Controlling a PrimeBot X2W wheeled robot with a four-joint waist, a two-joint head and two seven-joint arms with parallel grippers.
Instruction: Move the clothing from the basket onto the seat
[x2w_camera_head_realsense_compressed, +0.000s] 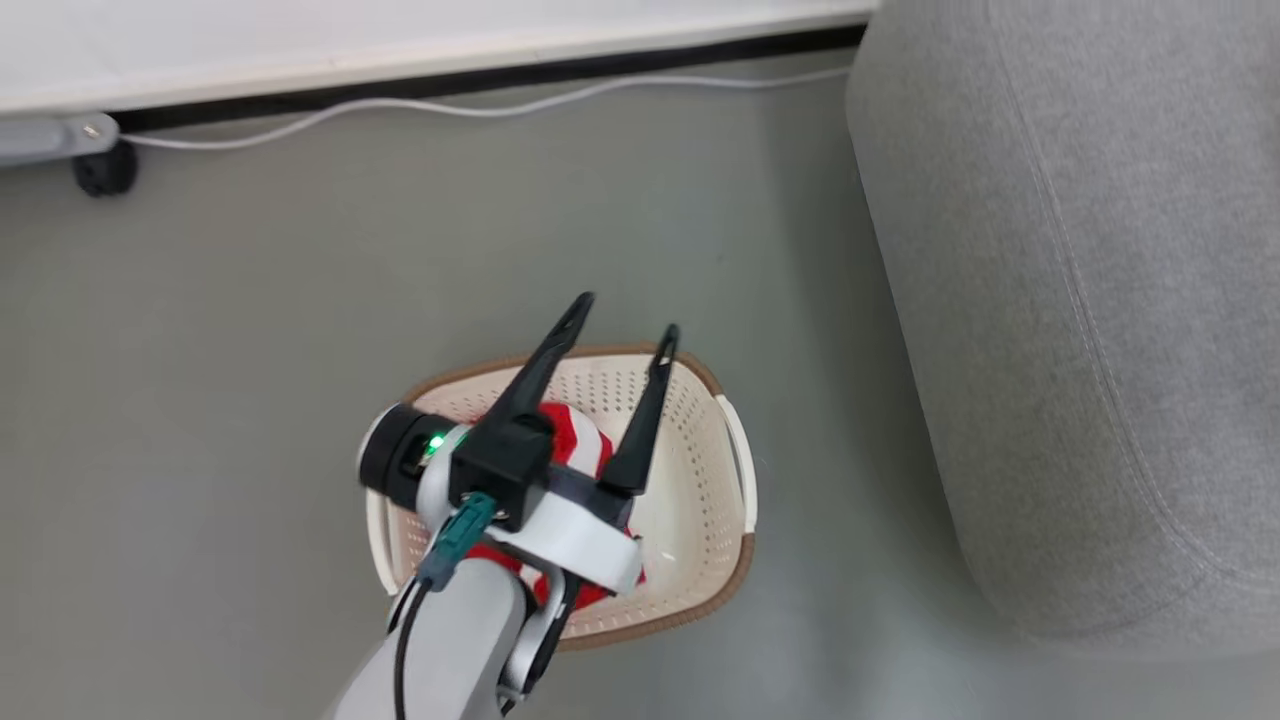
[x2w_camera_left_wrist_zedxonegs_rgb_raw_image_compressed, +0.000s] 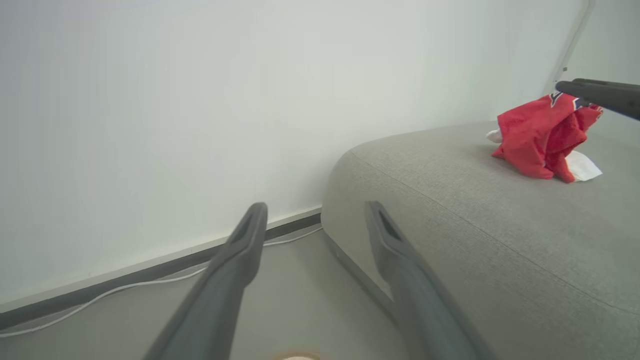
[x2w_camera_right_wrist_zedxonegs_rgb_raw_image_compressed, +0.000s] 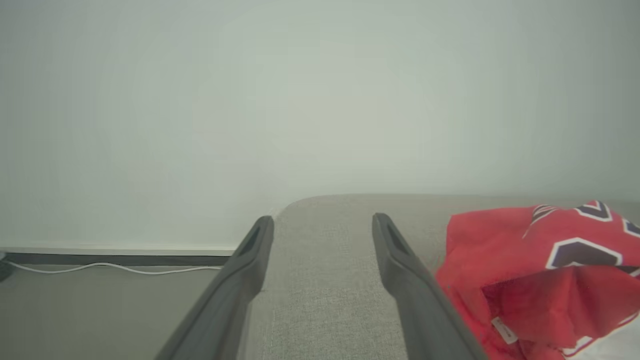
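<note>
- One large grey seat (x2w_camera_head_realsense_compressed: 1080, 300) takes up the right of the head view, its rounded edge and stitched seam running down toward the grey floor (x2w_camera_head_realsense_compressed: 250, 350).
- The cream basket (x2w_camera_head_realsense_compressed: 700, 480), brown-rimmed, stands on the floor just left of the seat, apart from it.
- The left gripper (x2w_camera_head_realsense_compressed: 627, 314) hangs over the basket with its two dark fingers spread wide and nothing in them. In the head view the tips reach past the basket's far rim, pointing toward the wall.
- The right gripper (x2w_camera_right_wrist_zedxonegs_rgb_raw_image_compressed: 322, 220) is over the seat, its fingers likewise wide apart, with bare grey fabric between them and nothing in their grasp.
- A red garment (x2w_camera_right_wrist_zedxonegs_rgb_raw_image_compressed: 540, 270) with navy, white-outlined letters lies crumpled on the seat. It sits outside the right gripper's fingers, hard against the right-hand one in that wrist view; whether cloth and finger actually touch is unclear.
- In the left wrist view, one dark finger (x2w_camera_left_wrist_zedxonegs_rgb_raw_image_compressed: 600, 95) of the right gripper crosses the top of that red garment.
- A striped garment (x2w_camera_head_realsense_compressed: 575, 440), red and white, is bunched in the basket directly beneath the left gripper, seen between its fingers and partly hidden by the wrist.
- A white patch (x2w_camera_left_wrist_zedxonegs_rgb_raw_image_compressed: 582, 165) shows at the red garment's lower edge on the seat, possibly part of it.
- A white cable (x2w_camera_head_realsense_compressed: 480, 108) trails along the foot of the wall.
</note>
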